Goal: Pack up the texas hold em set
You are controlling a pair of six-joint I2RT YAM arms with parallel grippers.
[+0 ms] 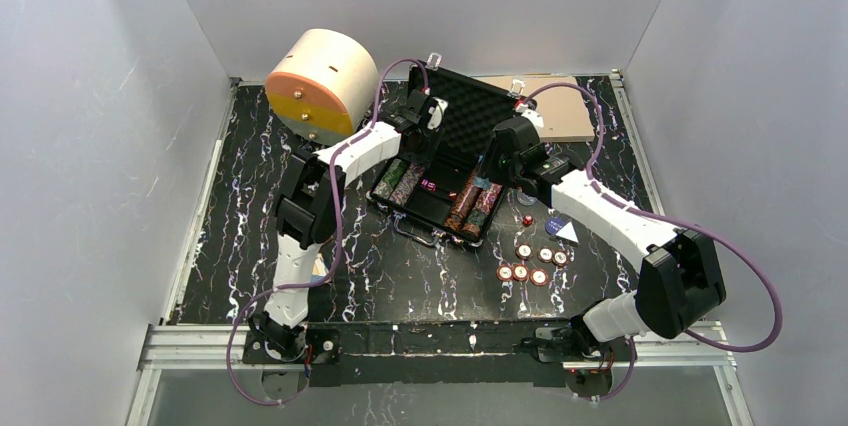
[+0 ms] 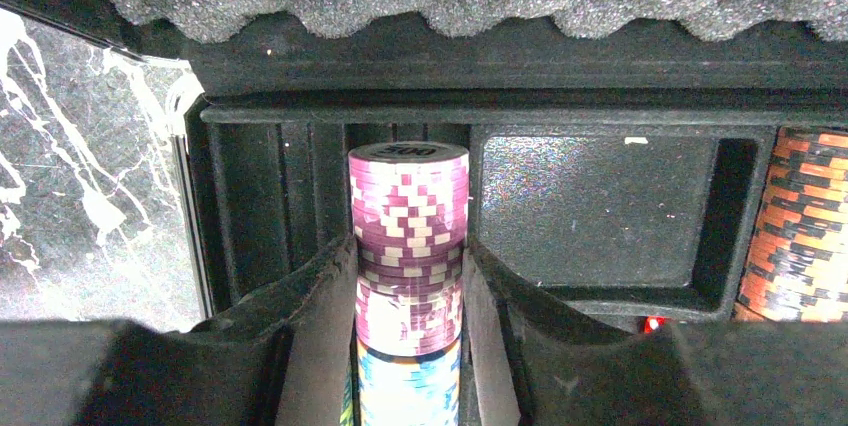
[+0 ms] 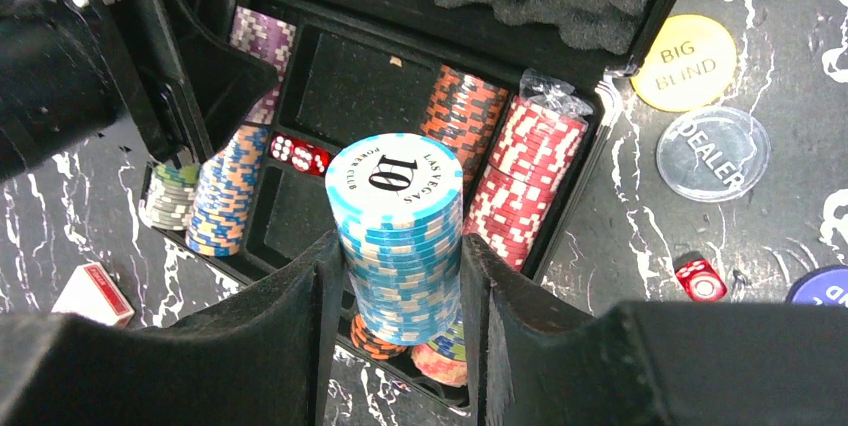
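The black foam-lined briefcase [image 1: 452, 106] lies open at mid-table. My left gripper [image 2: 408, 281] is over its far left slot [image 1: 426, 122], part open at a row of purple striped chips [image 2: 408, 206], with light-blue chips nearer the wrist. My right gripper [image 3: 400, 256] is shut on a stack of light-blue "10" chips [image 3: 398, 226] and holds it above the case's far right part. Orange-black chips [image 3: 462, 111], red chips [image 3: 525, 176], blue-orange chips [image 3: 225, 191] and red dice [image 3: 300, 153] lie in the case.
On the table right of the case lie a yellow Big Blind button [image 3: 685, 61], a clear Dealer button [image 3: 713, 153], a red die [image 3: 698, 279] and several loose chips [image 1: 530, 261]. A red card deck [image 3: 95, 293] lies in front. A cream cylinder [image 1: 322, 84] and a tan board [image 1: 545, 106] stand behind.
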